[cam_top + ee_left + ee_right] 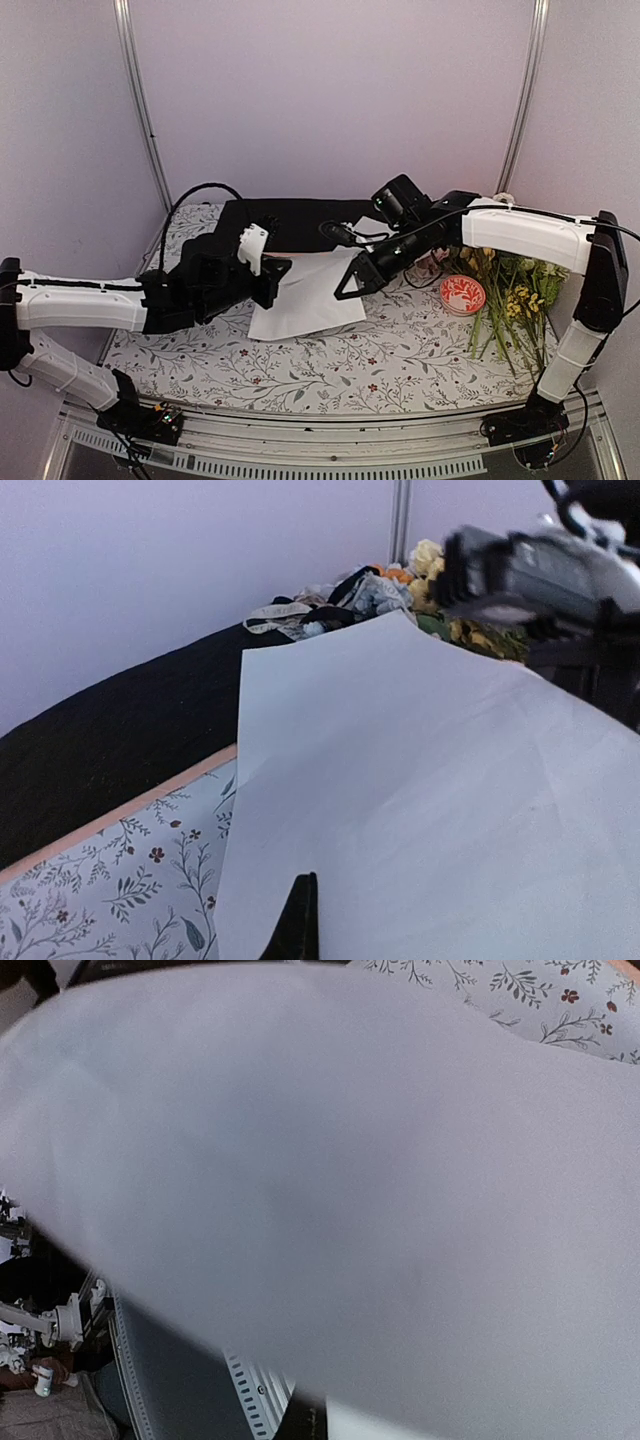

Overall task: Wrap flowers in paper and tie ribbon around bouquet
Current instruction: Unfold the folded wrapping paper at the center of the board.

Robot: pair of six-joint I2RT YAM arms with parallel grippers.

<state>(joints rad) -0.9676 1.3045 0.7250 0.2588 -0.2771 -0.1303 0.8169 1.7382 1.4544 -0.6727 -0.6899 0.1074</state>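
Observation:
The white paper [310,297] [420,780] [350,1160] hangs in the middle, lifted off the floral cloth between both arms. My left gripper [283,272] [305,920] is shut on the paper's left edge. On the right edge my right gripper [348,290] [310,1425] is shut too. The flowers [490,265] [425,555] lie heaped at the right, with pale yellow and bluish blooms showing. A cream strip, probably the ribbon [278,612], lies beside them. No wrapped bouquet is in view.
A black sheet [300,215] [120,730] over a peach sheet [130,810] covers the back of the table. A red-and-white disc [462,294] sits right of the paper. Yellow sprigs on green stems [520,305] lie at the far right. Floral tablecloth [350,360] fills the front.

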